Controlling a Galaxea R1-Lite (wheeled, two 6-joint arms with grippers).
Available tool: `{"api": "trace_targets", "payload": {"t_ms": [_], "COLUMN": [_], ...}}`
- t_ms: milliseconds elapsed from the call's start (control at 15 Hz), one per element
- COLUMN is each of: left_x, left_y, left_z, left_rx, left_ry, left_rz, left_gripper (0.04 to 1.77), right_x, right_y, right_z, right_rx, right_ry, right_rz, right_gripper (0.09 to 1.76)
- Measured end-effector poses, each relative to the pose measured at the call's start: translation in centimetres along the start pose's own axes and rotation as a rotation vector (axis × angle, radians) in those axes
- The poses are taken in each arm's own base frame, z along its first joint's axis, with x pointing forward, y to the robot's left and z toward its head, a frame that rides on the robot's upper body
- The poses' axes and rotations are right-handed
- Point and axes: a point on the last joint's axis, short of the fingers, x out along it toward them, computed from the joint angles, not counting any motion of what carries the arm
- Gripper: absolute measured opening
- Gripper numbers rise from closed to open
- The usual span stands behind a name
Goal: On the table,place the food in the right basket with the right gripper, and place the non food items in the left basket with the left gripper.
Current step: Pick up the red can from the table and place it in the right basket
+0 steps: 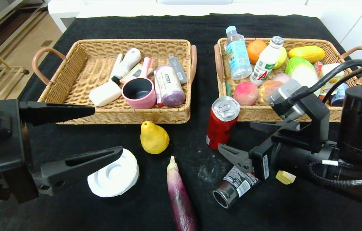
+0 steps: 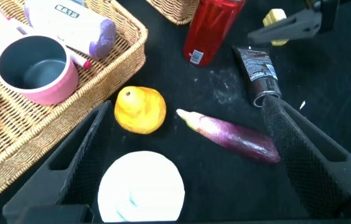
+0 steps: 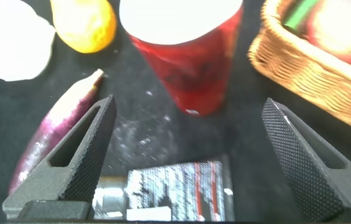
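Nearest on the black worktop (image 1: 71, 211): eggplant (image 1: 181, 195), black tube (image 1: 233, 186), white disc (image 1: 114, 176). Left gripper (image 1: 104, 133) spread wide, empty, above the disc. Right gripper (image 3: 188, 155) also spread, empty, over the tube, small yellow carton (image 1: 285, 177) beside it. Then pear (image 1: 154, 138), upright red can (image 1: 222, 118). Farthest: left basket (image 1: 81, 57), right basket (image 1: 331, 48).

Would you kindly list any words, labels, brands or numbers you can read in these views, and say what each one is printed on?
"A": large red letter on the white milk bottle in the right basket; its smaller print is unreadable.
Water bottle: blue label, text too small.
Lavender-capped tube in the left basket: dark characters, blurred.
Black squeeze tube: white print, not legible.
Red can: white patch, unreadable.
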Motion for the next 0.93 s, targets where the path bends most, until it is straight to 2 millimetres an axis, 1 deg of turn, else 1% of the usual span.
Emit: {"api": "trace_targets", "payload": {"t_ms": [533,933], "left_x": [-0.2,-0.3], "left_y": [0.0,-0.1], "left_z": [0.1,0.2], "left_rx": [0.003,0.003], "left_ry": [-0.008,-0.010], "left_rz": [0.002,0.003], "left_gripper": [1.72,1.72], "right_x": [2.9,4.4], "right_y": [1.0,0.9], "right_z": [0.9,1.9], "right_rx": [-0.003,0.005], "right_ry": [-0.022,-0.049], "right_rz": [-0.021,-0.034], "right_gripper": [1.71,1.71]}}
